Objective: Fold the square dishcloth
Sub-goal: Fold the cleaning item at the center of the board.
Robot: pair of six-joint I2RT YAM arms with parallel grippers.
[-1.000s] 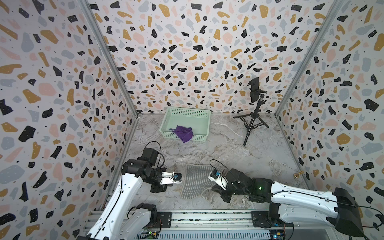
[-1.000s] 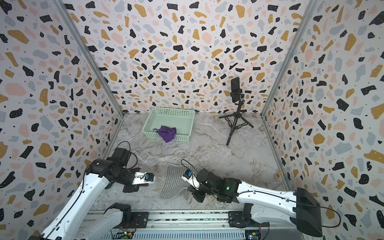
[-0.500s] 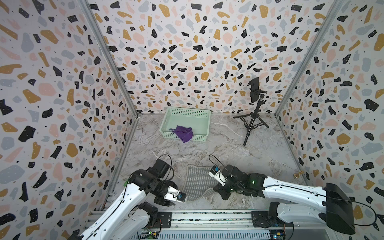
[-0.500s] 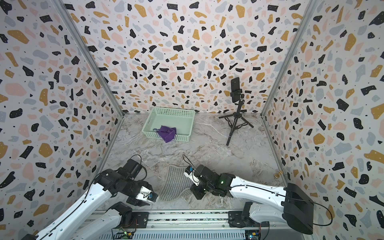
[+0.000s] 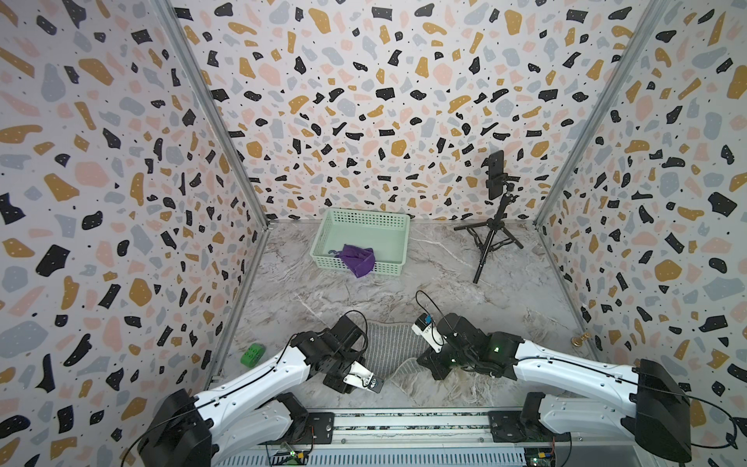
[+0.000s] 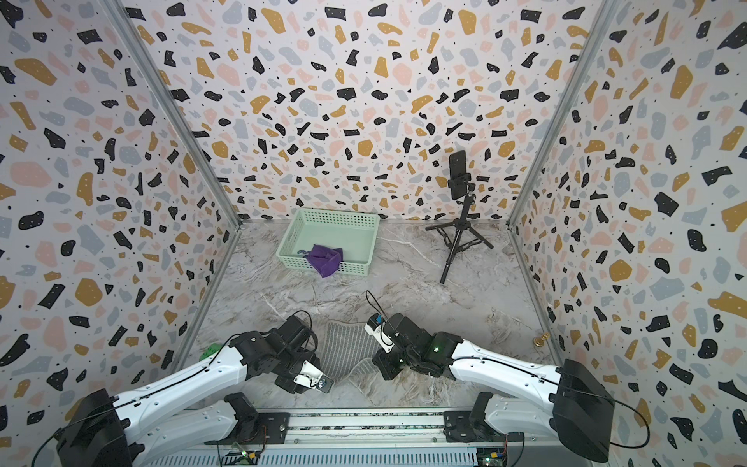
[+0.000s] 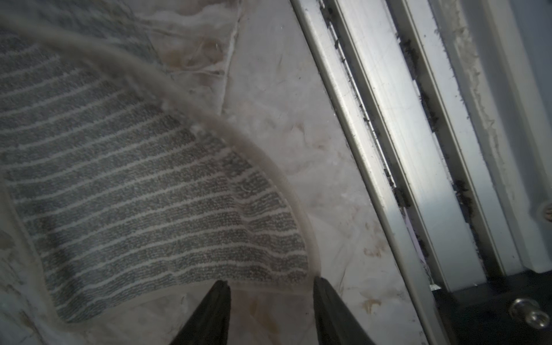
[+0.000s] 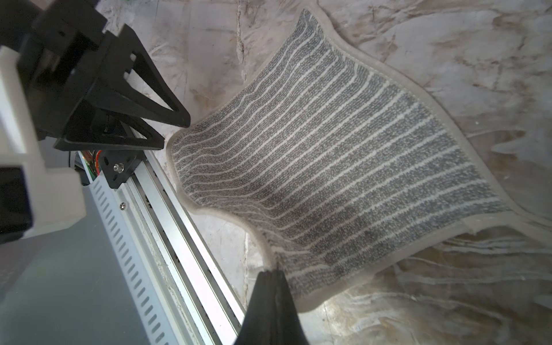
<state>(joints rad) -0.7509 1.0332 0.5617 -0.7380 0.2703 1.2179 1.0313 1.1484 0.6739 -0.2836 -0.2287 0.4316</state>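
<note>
By the table's (image 5: 364,299) front edge, the dishcloth (image 5: 390,347) lies open, no fold yet: my right gripper (image 8: 273,273) pinches one near corner & my left gripper (image 7: 270,290) is spread at the other.

A marble-patterned table (image 5: 364,299) is seen. A grey striped dishcloth (image 5: 390,347) is spread, partly rumpled, near its front edge. A mint basket (image 5: 366,220) and a black tripod (image 5: 491,238) are set toward the back. A green block (image 5: 251,355) is placed by the left edge and a small brass piece (image 5: 579,340) by the right.
</note>
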